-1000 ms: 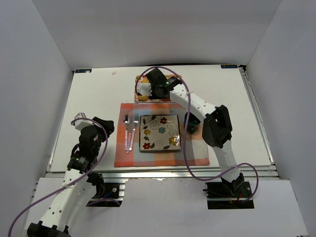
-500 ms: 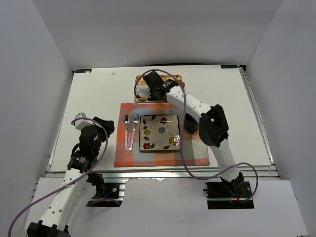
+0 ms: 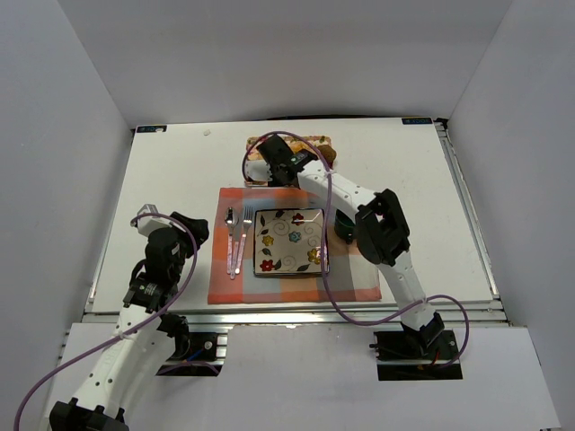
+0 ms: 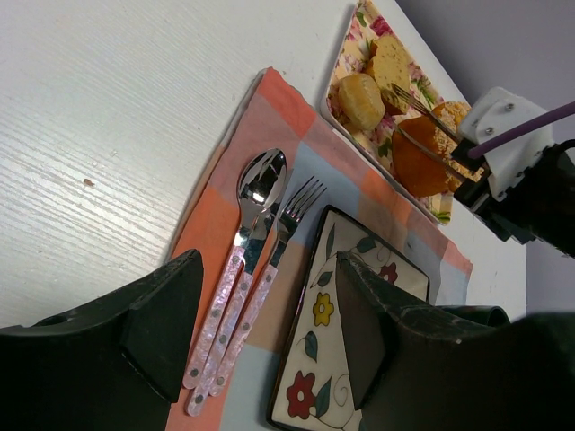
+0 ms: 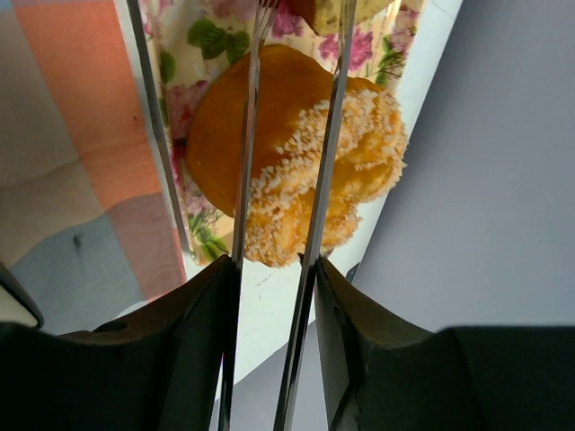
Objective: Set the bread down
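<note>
The bread [image 4: 391, 58] is a golden-yellow, flattish piece at the far end of the floral tray [image 4: 338, 85]; only its edge shows at the top of the right wrist view [image 5: 328, 11]. My right gripper [image 3: 283, 166] [image 5: 274, 269] is shut on metal tongs [image 5: 247, 135] [image 4: 422, 109]. The tongs reach over an orange crumb-topped roll [image 5: 296, 153], and their tips are beside the bread. A round tan bun [image 4: 359, 101] lies next to the bread. My left gripper [image 4: 269, 305] [image 3: 189, 224] is open and empty, raised at the left of the placemat.
A flowered plate [image 3: 290, 241] sits on the checked placemat [image 3: 296, 285], with a spoon and fork [image 3: 235, 238] to its left. A dark cup [image 3: 346, 229] stands to the plate's right. A dark brown muffin [image 3: 328, 153] is at the tray's right end.
My right gripper with the tongs has moved down over the tray. The yellow item seen at the tray's left front a second ago is now covered. The left arm has not moved.
</note>
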You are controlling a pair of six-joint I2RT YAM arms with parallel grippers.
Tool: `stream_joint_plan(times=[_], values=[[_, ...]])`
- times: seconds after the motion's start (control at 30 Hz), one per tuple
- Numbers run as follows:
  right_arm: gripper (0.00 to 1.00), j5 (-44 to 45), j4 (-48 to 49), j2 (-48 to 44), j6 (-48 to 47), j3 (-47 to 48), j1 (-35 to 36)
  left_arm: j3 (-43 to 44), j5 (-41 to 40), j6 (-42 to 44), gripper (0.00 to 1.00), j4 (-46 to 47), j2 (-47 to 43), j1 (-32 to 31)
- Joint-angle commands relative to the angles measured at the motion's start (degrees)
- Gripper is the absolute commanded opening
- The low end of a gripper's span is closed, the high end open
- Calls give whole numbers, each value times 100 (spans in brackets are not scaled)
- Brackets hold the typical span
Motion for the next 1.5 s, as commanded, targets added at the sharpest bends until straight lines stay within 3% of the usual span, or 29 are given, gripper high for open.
stream_joint_plan(times=[0.0,0.27,0.5,0.7,1.23,1.47], values=[[46,59,159,81,-221,137,45,9,32,35,70,67,-24,18],[41,16,98,196,-256,198,45,27,32,35,70,41,-33,18],[15,-28,27,178,-177,286,45,45,32,35,70,50,-24,26],[1,-222,176,-49,34,392,45,88,6,52,70,-38,-85,26],[0,-985,783,-1333,667,-249,18,255,-29,43,70,-214,-147,18],[0,-2066,494,-2824,1202,-1687,18,396,-152,96,70,-390,-217,18]])
